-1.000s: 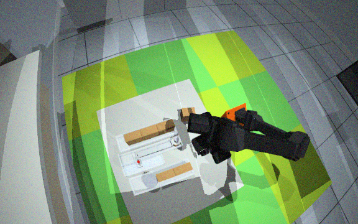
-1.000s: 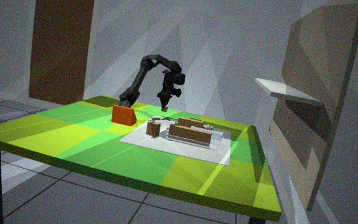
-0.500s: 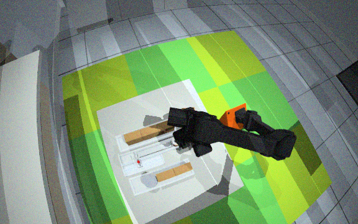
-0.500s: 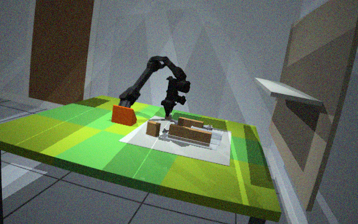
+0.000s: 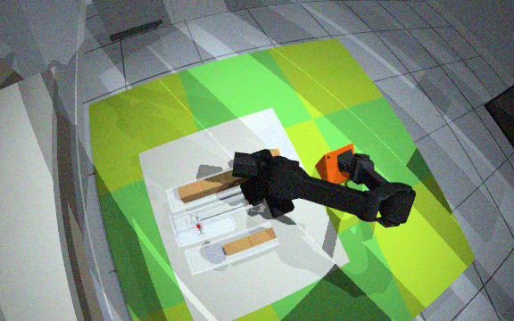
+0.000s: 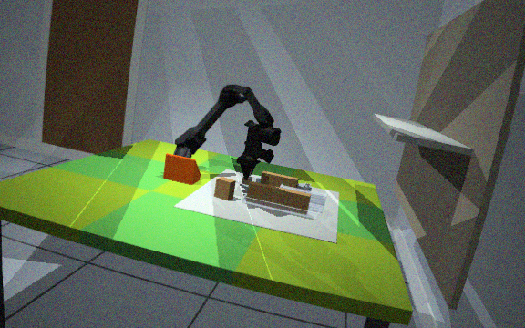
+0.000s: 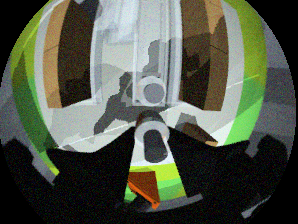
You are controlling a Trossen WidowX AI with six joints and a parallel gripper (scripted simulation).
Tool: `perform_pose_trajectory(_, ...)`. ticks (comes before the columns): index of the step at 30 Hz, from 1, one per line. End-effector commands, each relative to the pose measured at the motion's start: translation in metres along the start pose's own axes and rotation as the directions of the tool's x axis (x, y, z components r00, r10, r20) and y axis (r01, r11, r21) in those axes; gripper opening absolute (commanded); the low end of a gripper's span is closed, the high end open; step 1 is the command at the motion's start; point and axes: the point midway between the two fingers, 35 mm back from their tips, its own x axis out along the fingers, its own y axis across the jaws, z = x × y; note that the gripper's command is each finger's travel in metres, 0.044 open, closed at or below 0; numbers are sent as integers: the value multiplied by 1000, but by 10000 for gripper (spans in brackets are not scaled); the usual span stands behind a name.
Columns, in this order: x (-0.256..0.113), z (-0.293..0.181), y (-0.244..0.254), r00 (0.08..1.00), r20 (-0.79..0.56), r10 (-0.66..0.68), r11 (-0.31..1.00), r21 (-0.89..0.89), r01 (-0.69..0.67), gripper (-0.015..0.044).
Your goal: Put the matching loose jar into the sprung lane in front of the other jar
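In the wrist view my gripper [image 7: 150, 129] is shut on a small grey jar [image 7: 152, 145], which stands upright between the fingers. Straight ahead a matching grey jar [image 7: 152, 90] stands at the near end of the middle lane [image 7: 149, 43], a short gap from the held one. From above, the middle lane [image 5: 203, 223] lies between two lanes with brown boxes. The arm's wrist [image 5: 261, 183] hides both jars and the fingers there. In the side view the gripper [image 6: 247, 175] points down at the front end of the lanes.
Long brown boxes fill the far lane [image 5: 208, 187] and part of the near lane [image 5: 249, 241]. A grey round patch [image 5: 212, 254] lies in the near lane. A small brown box [image 6: 224, 188] stands on the white mat. An orange block [image 5: 334, 167] sits by the arm's base.
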Motion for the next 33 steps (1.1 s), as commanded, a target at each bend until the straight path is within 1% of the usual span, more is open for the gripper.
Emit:
perform_pose_trajectory(1, 4, 0, 0, 1000, 4, 4, 1000, 3, -4, 0)
perform_pose_trajectory(33, 4, 14, 0, 1000, 5, 4, 1000, 3, -4, 0)
